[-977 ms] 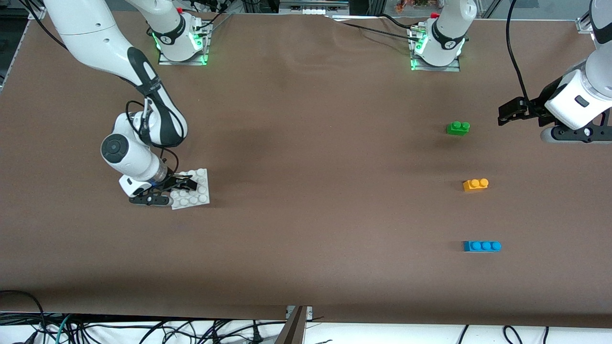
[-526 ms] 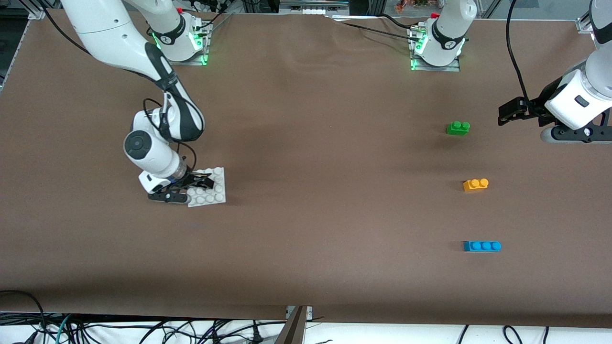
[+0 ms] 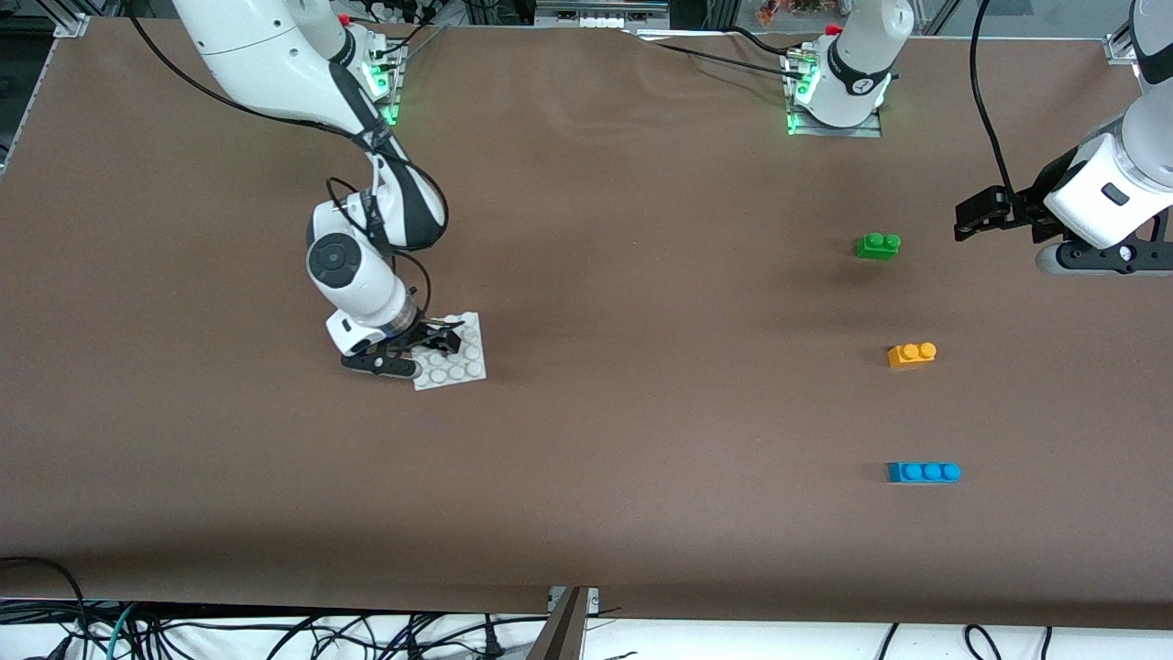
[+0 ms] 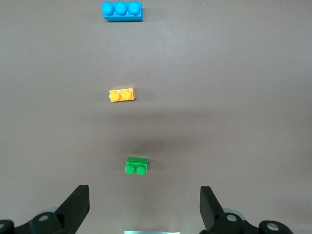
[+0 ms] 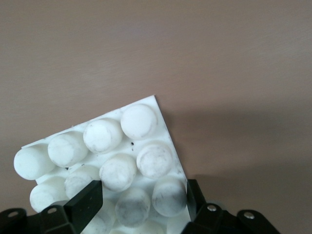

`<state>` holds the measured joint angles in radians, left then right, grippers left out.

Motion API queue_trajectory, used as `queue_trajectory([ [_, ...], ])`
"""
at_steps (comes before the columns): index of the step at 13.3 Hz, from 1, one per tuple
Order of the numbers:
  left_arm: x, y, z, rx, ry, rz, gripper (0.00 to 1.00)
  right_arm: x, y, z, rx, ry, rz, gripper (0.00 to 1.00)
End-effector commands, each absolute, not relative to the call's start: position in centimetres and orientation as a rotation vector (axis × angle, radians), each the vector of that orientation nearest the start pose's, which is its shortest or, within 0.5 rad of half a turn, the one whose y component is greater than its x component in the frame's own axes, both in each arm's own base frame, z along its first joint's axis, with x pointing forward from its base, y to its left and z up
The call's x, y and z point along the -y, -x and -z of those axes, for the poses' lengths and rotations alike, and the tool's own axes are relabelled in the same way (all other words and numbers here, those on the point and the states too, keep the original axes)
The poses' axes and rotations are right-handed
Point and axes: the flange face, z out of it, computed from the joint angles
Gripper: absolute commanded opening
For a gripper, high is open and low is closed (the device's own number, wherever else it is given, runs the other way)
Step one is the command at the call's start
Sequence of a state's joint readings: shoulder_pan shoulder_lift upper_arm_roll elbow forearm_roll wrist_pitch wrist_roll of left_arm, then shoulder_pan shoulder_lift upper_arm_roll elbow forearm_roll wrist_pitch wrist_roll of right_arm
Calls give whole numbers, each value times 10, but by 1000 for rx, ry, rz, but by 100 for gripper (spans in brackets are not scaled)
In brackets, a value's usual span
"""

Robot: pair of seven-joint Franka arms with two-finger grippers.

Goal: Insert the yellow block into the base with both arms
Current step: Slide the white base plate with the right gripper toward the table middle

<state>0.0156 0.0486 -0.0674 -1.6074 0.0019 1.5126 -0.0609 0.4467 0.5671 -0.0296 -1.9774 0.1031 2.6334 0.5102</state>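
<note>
My right gripper point(image 3: 431, 341) is shut on one edge of the white studded base point(image 3: 455, 362), low over the table's middle, toward the right arm's end. In the right wrist view the fingers point(image 5: 85, 202) clamp the base point(image 5: 112, 146) across its studs. The yellow block point(image 3: 911, 354) lies on the table toward the left arm's end, between a green brick point(image 3: 878, 245) and a blue brick point(image 3: 924, 472). My left gripper point(image 3: 971, 218) waits open and empty in the air beside the green brick. In the left wrist view the yellow block point(image 4: 121, 94) lies ahead of the open gripper point(image 4: 144, 202).
The green brick point(image 4: 136, 165) is the one closest to my left gripper; the blue three-stud brick point(image 4: 122, 10) is nearest the front camera. Brown table cover runs bare between the base and the bricks. Both arm bases point(image 3: 834, 101) stand along the table's edge farthest from the front camera.
My right gripper has carried the base along the table toward the left arm's end and the bricks. The left arm and the three bricks have not moved.
</note>
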Motion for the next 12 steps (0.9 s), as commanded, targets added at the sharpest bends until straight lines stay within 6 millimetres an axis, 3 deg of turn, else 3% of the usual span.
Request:
queue_trajectory([
  [1,27,-557,-578,-12,3131,-233,100,-303,-568,-170,-363,3032,116,80],
  [7,27,-557,-578,-12,3131,-233,100,-387,-564,-159,-529,2967,155,80],
  [12,27,-557,-577,-12,3132,-236,100,-453,-540,-165,-598,2922,157,80],
])
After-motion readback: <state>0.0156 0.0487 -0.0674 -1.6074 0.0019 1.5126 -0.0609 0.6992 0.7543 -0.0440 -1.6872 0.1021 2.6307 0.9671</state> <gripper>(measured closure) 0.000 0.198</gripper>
